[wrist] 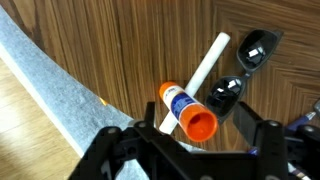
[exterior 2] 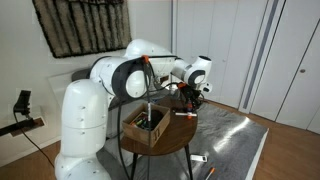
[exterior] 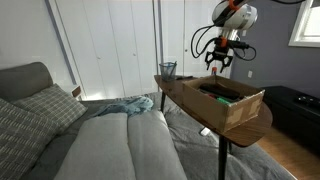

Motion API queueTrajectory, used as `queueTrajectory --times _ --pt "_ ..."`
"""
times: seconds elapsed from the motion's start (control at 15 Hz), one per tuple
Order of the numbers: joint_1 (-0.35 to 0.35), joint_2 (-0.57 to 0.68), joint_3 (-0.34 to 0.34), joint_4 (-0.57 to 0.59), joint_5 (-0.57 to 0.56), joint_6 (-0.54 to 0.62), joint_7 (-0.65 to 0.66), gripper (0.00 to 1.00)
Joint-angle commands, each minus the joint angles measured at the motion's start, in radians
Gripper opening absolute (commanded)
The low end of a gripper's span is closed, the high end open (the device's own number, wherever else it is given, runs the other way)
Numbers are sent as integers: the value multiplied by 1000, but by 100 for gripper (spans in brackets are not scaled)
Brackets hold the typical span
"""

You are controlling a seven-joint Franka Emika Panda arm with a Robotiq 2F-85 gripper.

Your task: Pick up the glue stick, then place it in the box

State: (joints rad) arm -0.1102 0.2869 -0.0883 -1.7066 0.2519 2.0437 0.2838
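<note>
The glue stick (wrist: 188, 112) has a whitish body with a blue label and an orange cap. In the wrist view it sits between the fingers of my gripper (wrist: 195, 135), standing on the wooden table with the cap towards the camera. The gripper is still mostly open around it. In both exterior views the gripper (exterior: 217, 68) (exterior 2: 191, 97) hangs just above the table top, past the far end of the brown cardboard box (exterior: 243, 106) (exterior 2: 131, 131). A speck of orange shows between the fingers (exterior: 213, 70).
A long white stick (wrist: 210, 62) and a pair of dark sunglasses (wrist: 252, 50) lie on the round wooden table (wrist: 120, 50) under the gripper. A dark mesh cup (exterior: 167, 70) stands at the table's far edge. A bed (exterior: 120, 140) is beside the table, and dark things (exterior: 222, 95) lie in the box.
</note>
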Motion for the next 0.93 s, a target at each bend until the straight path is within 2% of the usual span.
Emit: queueTrajectory --times 0.0,0.13,0.47,0.87 --pt "13 29 -7 52 -30 -43 36 56" --pt "15 35 -7 61 -35 -52 39 38" --pt "14 27 -7 73 -52 -89 36 6" --pt "6 -124 62 32 98 -247 -188 8"
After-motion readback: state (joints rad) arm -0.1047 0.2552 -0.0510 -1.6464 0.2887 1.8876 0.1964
